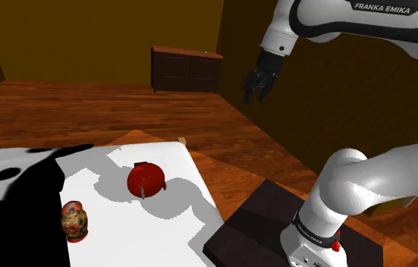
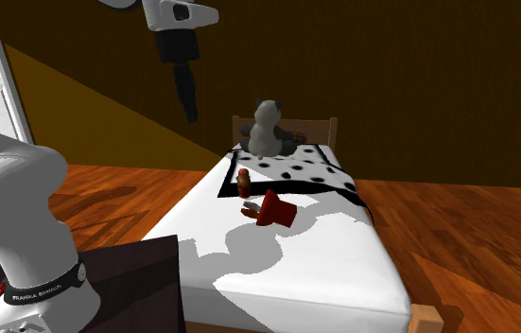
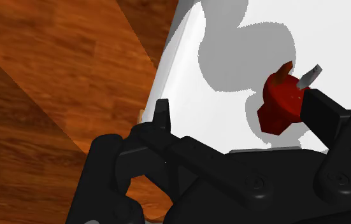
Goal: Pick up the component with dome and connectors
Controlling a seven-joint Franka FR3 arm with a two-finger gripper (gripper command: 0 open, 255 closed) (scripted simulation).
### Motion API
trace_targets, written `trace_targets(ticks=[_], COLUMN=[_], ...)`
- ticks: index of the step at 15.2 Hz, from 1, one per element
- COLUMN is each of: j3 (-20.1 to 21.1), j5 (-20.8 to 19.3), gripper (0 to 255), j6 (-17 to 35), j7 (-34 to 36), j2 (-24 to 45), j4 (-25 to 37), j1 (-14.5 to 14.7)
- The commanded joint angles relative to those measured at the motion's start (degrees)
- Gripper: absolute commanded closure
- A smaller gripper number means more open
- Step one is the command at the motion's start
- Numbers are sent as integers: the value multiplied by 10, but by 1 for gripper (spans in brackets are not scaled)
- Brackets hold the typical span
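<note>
The jaws stood open and empty, the two black fingers (image 3: 161, 113) well apart with nothing between them. They hung high in the air, above the wooden floor (image 1: 86, 106) and off to the side of the bed (image 2: 286, 279), touching nothing. In the shoulder view they showed dark under the white arm (image 1: 366, 19), well up and to that view's right of the bed.

The red domed part (image 1: 146, 180) lay on the bed's white sheet, tipped on its side, with short grey prongs (image 3: 309, 76) sticking out of it. It sat about midway across the bed, well in from the side edges, just short of the spotted cover (image 2: 307, 170) that lay toward the headboard. In the wrist view it showed just beyond the tip of one finger, well below it.

A small painted nesting doll (image 1: 75, 220) stood upright near the red part, apart from it, at the edge of the spotted cover. A grey stuffed toy (image 2: 268, 131) sat upright against the headboard. The dark stand (image 1: 254, 220) stood on the floor close beside the bed's side edge. A dark wooden cabinet (image 1: 187, 70) stood against the far wall.
</note>
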Motion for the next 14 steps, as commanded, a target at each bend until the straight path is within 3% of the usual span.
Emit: trace_targets(ticks=[1, 14], j3=[0, 110], j5=[0, 54], gripper=[0, 0], j6=[0, 168], j7=[0, 157], j2=[0, 201], j4=[0, -13], j1=[0, 19])
